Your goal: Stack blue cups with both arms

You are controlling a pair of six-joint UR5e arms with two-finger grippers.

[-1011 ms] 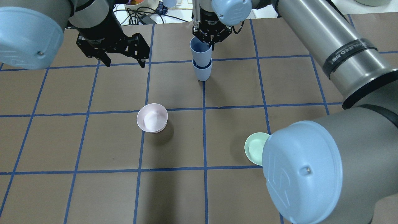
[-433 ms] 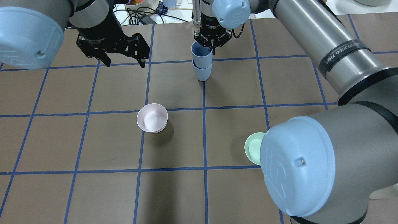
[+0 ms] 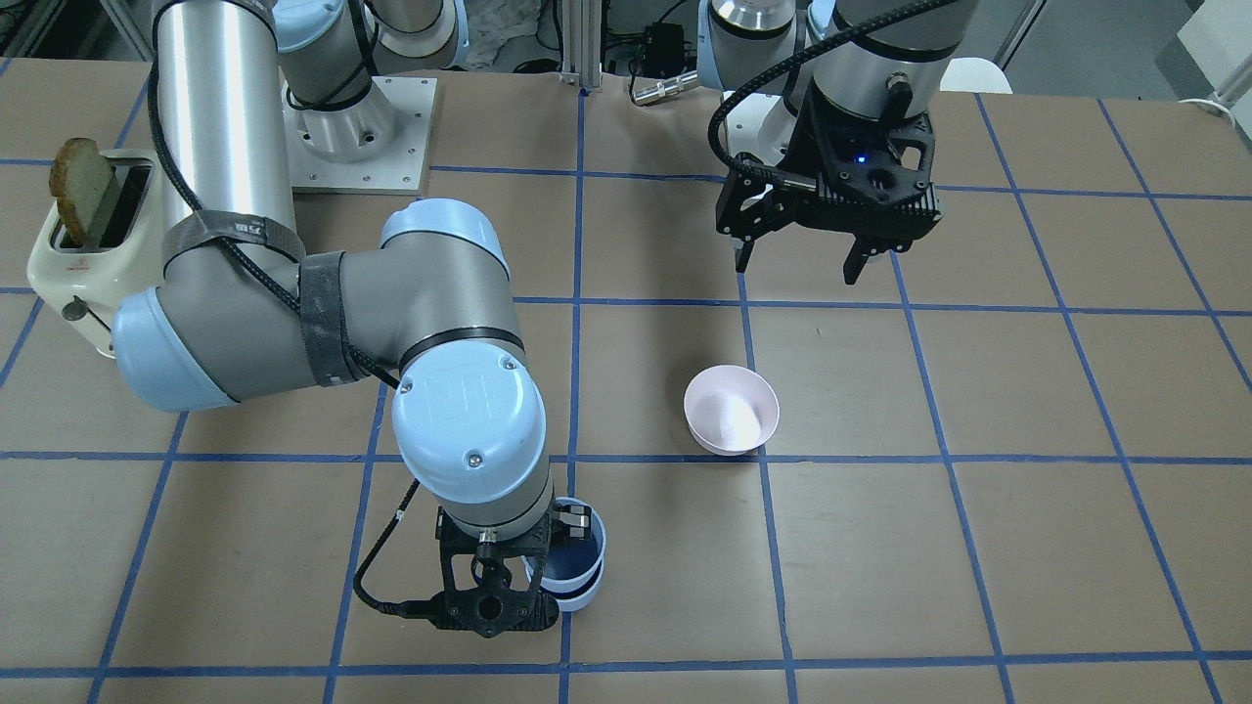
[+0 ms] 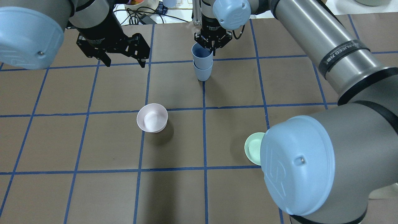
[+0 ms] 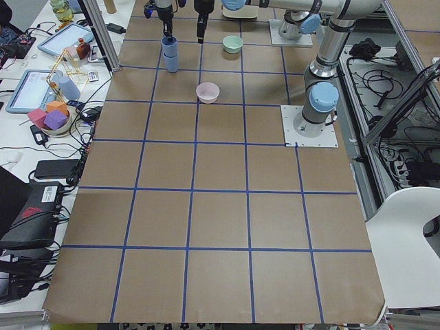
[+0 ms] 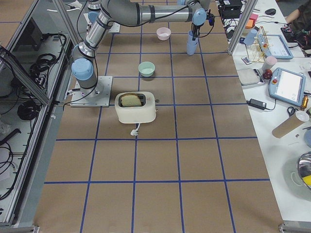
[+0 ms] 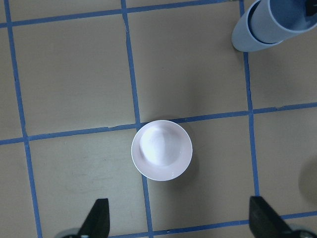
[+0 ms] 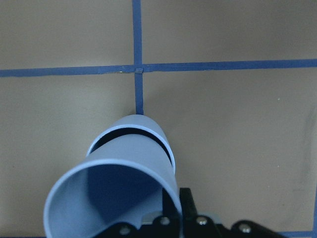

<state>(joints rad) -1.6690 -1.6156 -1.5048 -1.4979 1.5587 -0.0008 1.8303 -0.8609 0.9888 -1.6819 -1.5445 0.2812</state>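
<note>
Two blue cups stand at the far middle of the table. The upper cup (image 4: 202,55) sits tilted inside the lower cup (image 4: 202,73). My right gripper (image 4: 212,46) is shut on the upper cup's rim from above; in the right wrist view one finger (image 8: 185,204) pinches the rim of the upper cup (image 8: 119,193) above the lower cup (image 8: 157,135). My left gripper (image 4: 125,63) hangs open and empty to the left of the cups, above the table. In the left wrist view the cups (image 7: 265,25) show at the top right.
A pale pink bowl (image 4: 152,118) stands mid-table, below the left gripper in its wrist view (image 7: 161,149). A mint-green bowl (image 4: 253,148) is partly hidden by my right arm's elbow. A toaster (image 3: 83,244) with bread stands near the right arm's base.
The right gripper has moved down with the upper cup, which now sits deeper in the lower cup. The left gripper has not moved.
</note>
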